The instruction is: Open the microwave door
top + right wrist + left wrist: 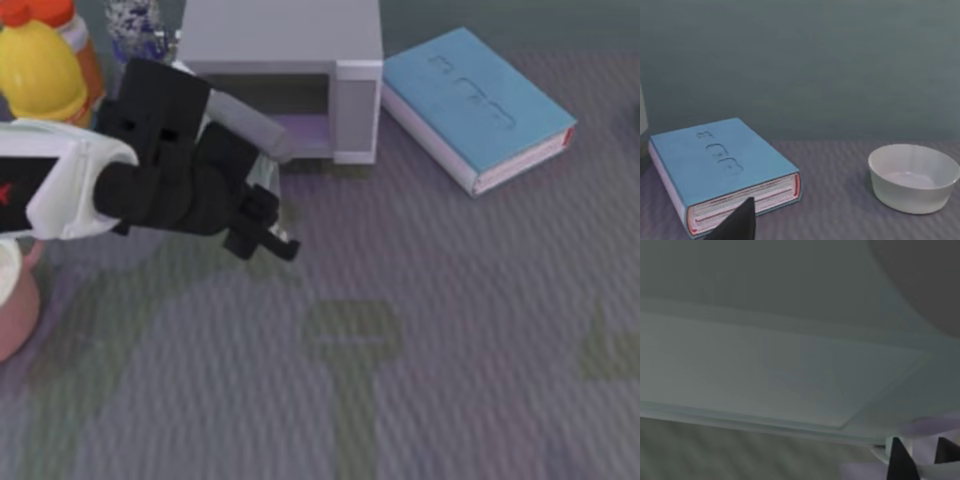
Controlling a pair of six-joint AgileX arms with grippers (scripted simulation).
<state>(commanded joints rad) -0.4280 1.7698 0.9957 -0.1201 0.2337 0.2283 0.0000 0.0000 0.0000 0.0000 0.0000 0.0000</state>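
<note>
The silver-grey microwave [290,35] stands at the back of the table. Its door [250,120] is swung partly out towards the front left, so the pale purple floor [305,130] shows inside. My left gripper [275,240] is at the door's free edge, its black wrist covering most of the panel. In the left wrist view the door [790,365] fills the picture. My left gripper [922,457] is shut on the pale handle bar [895,447] there. My right gripper [740,225] is out of the top view, parked near the book.
A light-blue book [475,105] lies right of the microwave, also seen as the book [720,165] from the right wrist, with a white bowl [912,177] beyond it. A yellow-orange bottle [45,60] and a pink cup [15,300] stand at the left.
</note>
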